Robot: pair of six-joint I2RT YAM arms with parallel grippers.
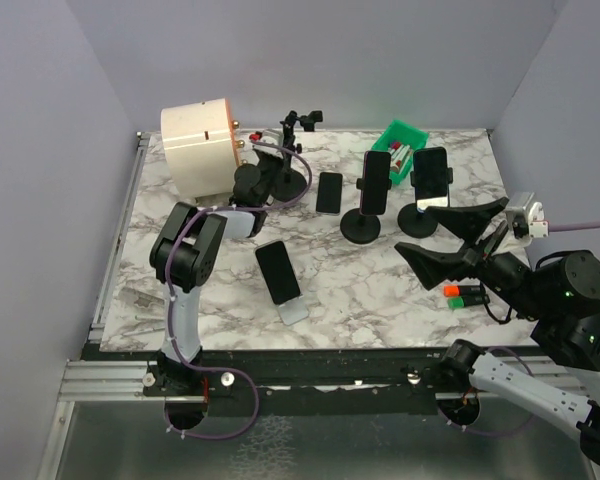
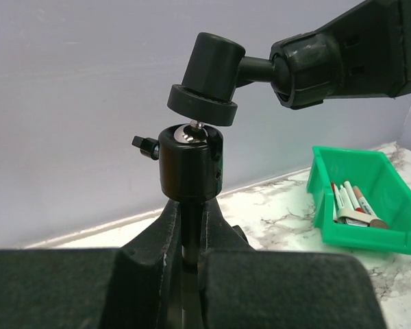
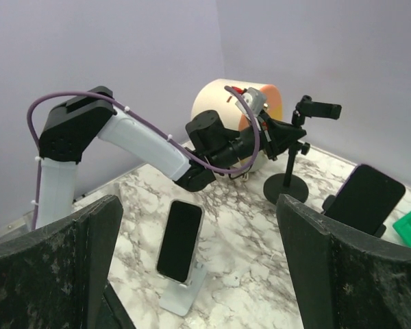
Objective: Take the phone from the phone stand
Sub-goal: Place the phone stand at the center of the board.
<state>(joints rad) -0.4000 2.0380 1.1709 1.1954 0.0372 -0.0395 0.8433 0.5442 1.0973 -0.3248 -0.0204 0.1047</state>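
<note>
Your left gripper (image 1: 265, 180) is at the back of the marble table (image 1: 380, 290), closed on the post of a black clamp stand (image 1: 288, 182) just beside the cream drum (image 1: 200, 145). Your right gripper (image 1: 418, 238) is spread wide near the right round-base stand (image 1: 417, 218), which holds the right phone (image 1: 431, 178) upright. Next to it, the middle round-base stand (image 1: 361, 228) carries the middle phone (image 1: 376, 180). A flat phone (image 1: 329, 192) lies on the marble. Nearer you, the front phone (image 1: 278, 270) leans on a white stand (image 1: 294, 312). A green bin (image 1: 405, 135) sits at the back edge.
</note>
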